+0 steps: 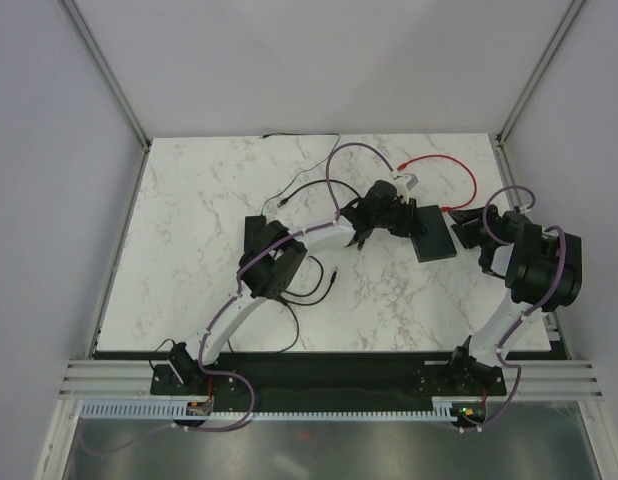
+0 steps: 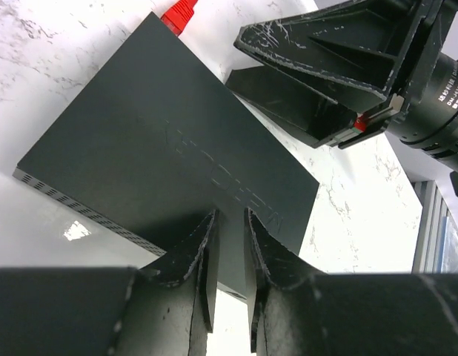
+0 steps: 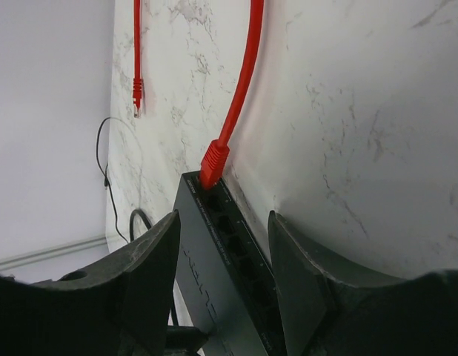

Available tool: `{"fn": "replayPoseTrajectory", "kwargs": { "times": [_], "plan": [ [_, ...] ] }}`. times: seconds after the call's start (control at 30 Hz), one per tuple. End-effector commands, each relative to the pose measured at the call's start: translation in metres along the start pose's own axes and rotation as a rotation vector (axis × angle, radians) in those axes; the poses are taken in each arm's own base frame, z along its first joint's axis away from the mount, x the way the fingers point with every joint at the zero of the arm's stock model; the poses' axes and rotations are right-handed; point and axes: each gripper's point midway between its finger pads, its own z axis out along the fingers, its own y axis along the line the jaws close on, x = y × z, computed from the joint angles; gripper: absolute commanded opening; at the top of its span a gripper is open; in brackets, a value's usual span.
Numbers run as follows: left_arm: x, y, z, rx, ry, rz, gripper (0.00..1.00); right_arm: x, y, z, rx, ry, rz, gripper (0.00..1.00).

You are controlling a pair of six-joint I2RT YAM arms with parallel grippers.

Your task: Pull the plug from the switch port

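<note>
The switch port [image 3: 211, 190] you're after is the end one in the row along one edge of the switch box [image 1: 432, 232], the one nearest the tabletop's far edge, and the red plug [image 3: 213, 165] is seated in it. You'll find the box on the right half of the marble tabletop [image 1: 189, 200], about midway between the far and near edges, with its ported edge turned toward the right edge.

From the plug, the red cable [image 3: 244, 81] runs toward the far edge and arcs back over the marble. It ends in a second red plug [image 3: 137, 93] lying on the surface.

Your left gripper [image 2: 230, 215] meets the box on the side away from the ports. Its jaws are drawn in narrow, with the fingertips over the top of the box and nothing pinched between them. Your right gripper [image 3: 223, 216] faces the ported edge. Its jaws stand wide, with both fingers on the ported side of the box. The plug lies beyond the fingertips, touched by neither. You can't tell from these views whether the right fingers touch the box itself.

A thin black wire [image 1: 289, 190] trails across the marble left of the middle, toward the far edge — well apart from the box.
</note>
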Motion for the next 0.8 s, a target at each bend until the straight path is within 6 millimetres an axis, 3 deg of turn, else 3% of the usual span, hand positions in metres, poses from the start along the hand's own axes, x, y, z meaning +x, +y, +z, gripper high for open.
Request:
{"fn": "replayPoseTrajectory", "kwargs": {
  "times": [0.0, 0.33, 0.77],
  "plan": [
    [-0.003, -0.01, 0.002, 0.006, 0.011, -0.014, 0.26, -0.006, 0.008, 0.003, -0.065, -0.032, -0.008, 0.58],
    [0.0, -0.004, -0.002, -0.032, 0.029, -0.002, 0.25, 0.001, 0.001, 0.014, -0.045, -0.016, -0.034, 0.48],
    [0.002, -0.005, -0.002, -0.037, 0.036, -0.007, 0.24, 0.002, 0.014, 0.027, -0.047, -0.08, -0.046, 0.43]
  ]
}}
